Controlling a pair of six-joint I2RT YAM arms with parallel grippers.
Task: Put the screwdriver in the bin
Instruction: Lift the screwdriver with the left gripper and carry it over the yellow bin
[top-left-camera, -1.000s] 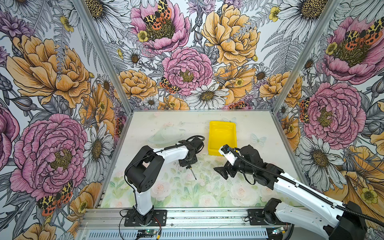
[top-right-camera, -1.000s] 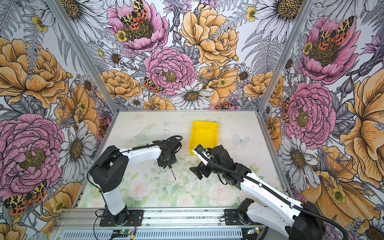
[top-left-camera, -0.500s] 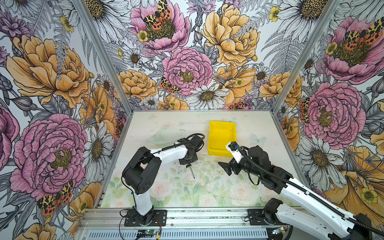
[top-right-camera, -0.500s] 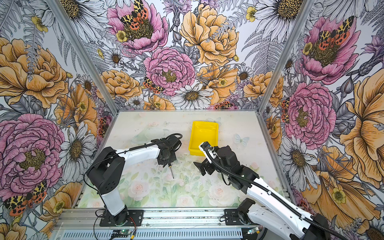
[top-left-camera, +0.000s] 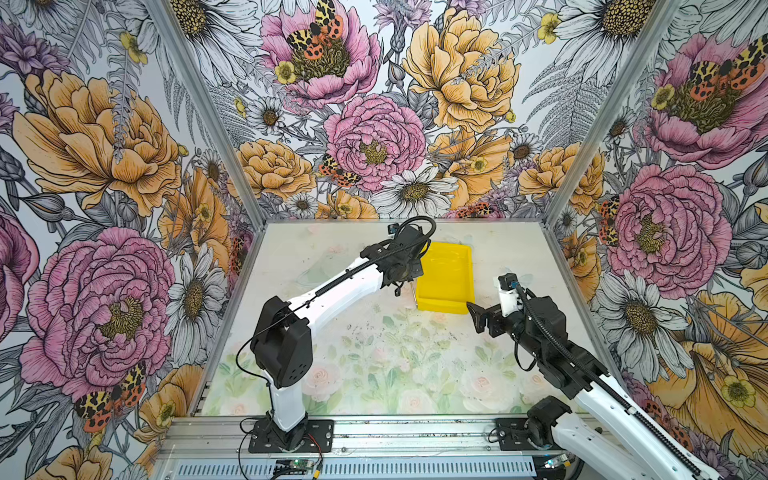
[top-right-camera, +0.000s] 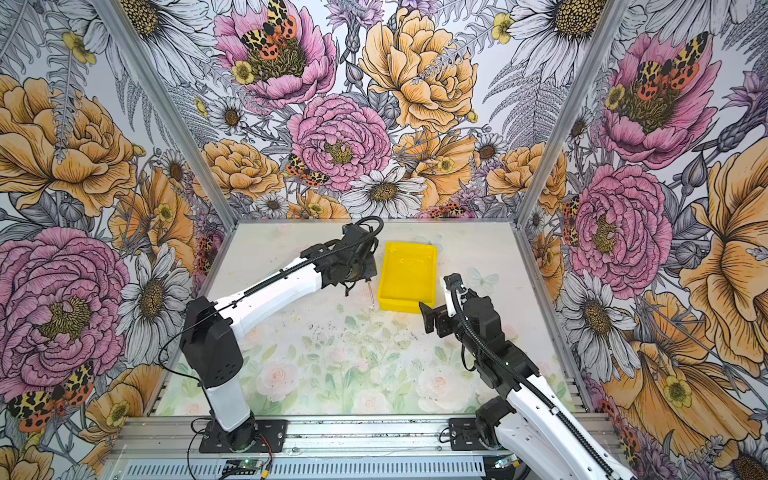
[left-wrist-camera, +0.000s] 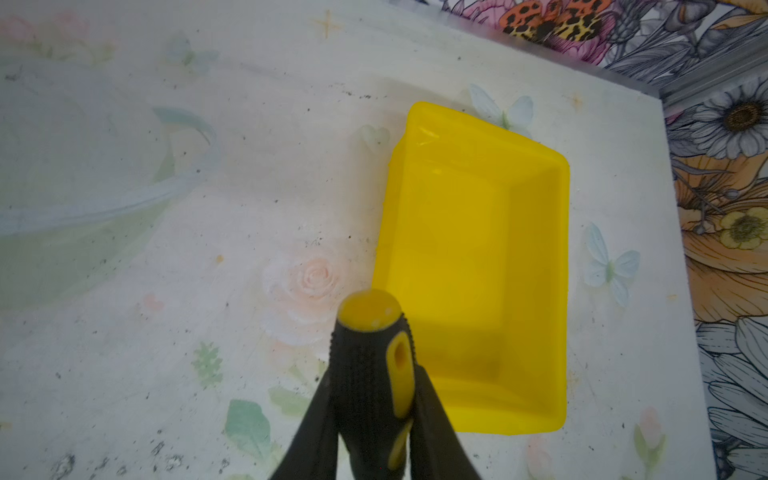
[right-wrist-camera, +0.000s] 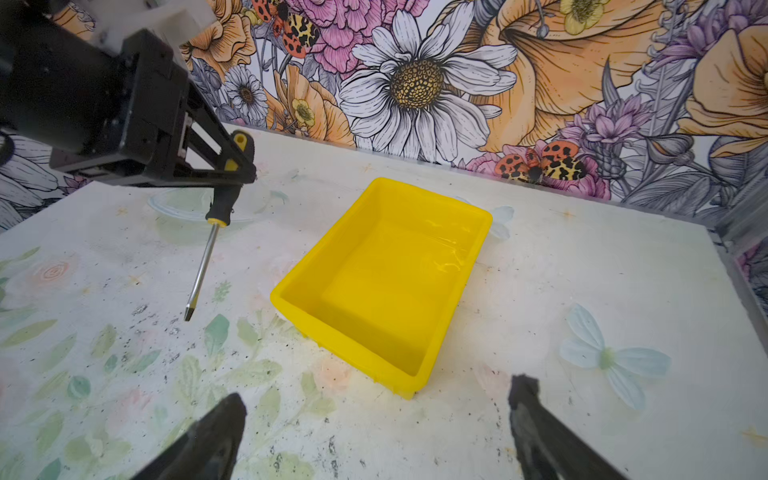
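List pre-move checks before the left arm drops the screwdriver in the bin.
1. Left gripper shut on screwdriver handle: ok.
2. Its tip off the table: ok, it looks lifted and hangs tilted.
3. Screwdriver over the bin: not ok, it is beside the bin, outside the wall.
4. Bin empty: ok.
5. Right gripper clear of drop path: ok, open, low by the bin's near corner.

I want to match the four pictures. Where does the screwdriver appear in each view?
Top view: the screwdriver hangs beside the bin's near corner.
Top view: same spot, beside the bin.
Left wrist: its handle fills the foreground, clamped in the left gripper.
Right wrist: it hangs tip-down from that gripper.
Shared landmark: the yellow bin.
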